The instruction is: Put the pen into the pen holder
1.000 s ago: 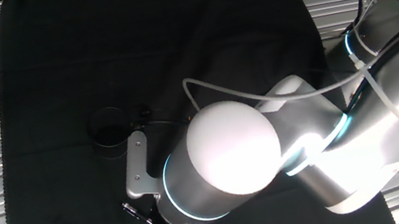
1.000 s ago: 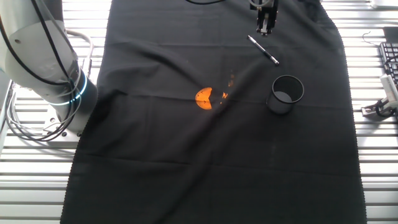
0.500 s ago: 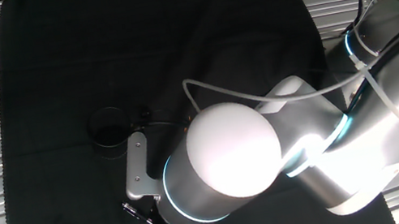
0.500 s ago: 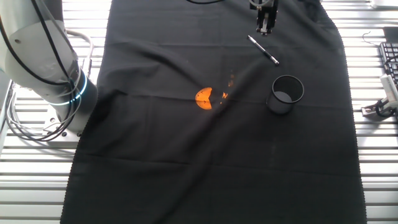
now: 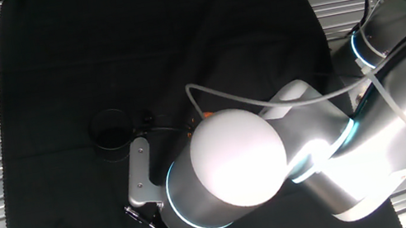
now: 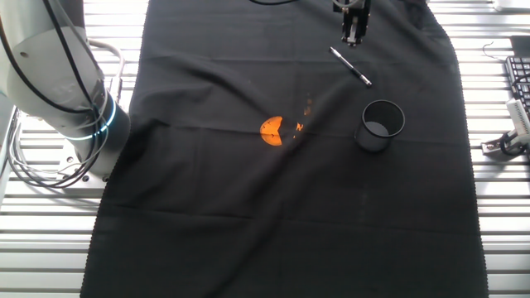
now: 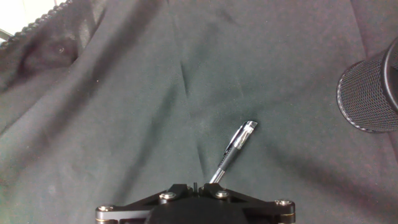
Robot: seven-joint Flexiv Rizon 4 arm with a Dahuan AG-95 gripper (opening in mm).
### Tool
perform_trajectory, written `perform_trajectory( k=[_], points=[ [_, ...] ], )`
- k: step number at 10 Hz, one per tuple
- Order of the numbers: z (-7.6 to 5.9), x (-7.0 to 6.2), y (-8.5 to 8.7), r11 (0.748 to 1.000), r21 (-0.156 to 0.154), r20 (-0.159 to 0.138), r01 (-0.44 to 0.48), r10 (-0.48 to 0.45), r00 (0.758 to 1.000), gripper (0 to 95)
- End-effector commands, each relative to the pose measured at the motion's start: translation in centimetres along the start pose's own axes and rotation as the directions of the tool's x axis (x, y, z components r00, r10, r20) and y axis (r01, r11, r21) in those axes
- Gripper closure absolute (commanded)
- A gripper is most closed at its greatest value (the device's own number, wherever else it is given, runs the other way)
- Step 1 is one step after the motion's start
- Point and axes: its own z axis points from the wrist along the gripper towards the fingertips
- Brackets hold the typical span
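Observation:
The slim black pen [image 6: 350,66] with its silver clip lies flat on the black cloth, between my gripper [image 6: 353,31] and the pen holder [image 6: 381,124]. The holder is a short black round cup standing upright. In the hand view the pen [image 7: 234,151] lies just ahead of my gripper [image 7: 194,186], pointing up and right, and the mesh-walled holder [image 7: 370,93] is at the right edge. The jaws stand together and hold nothing. In one fixed view the holder [image 5: 110,133] is left of my arm, and the pen shows beside my gripper.
A small orange lump [image 6: 271,129] with orange specks lies on the cloth left of the holder. The black cloth [image 6: 248,215] has folds and covers a slatted metal table. The robot base [image 6: 58,74] stands at the left. A clamp [image 6: 505,141] sits at the right edge.
My arm has shifted very slightly downward in one fixed view. The pen, the holder and the lump have not moved.

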Motion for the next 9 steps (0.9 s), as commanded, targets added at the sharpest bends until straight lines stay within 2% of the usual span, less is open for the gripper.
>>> perform_trajectory(
  k=[1,3,4,9],
  points=[
    [0.06,0.05,0.09,1.000,0.006,0.005,0.000,0.000,1.000,95.0],
    [0.27,0.16,0.29,1.000,0.006,0.007,0.000,0.000,1.000,95.0],
    [0.32,0.19,0.29,1.000,0.006,0.008,0.000,0.000,1.000,76.0],
    [0.72,0.33,0.25,1.000,0.009,0.008,0.000,0.000,1.000,76.0]
  ],
)
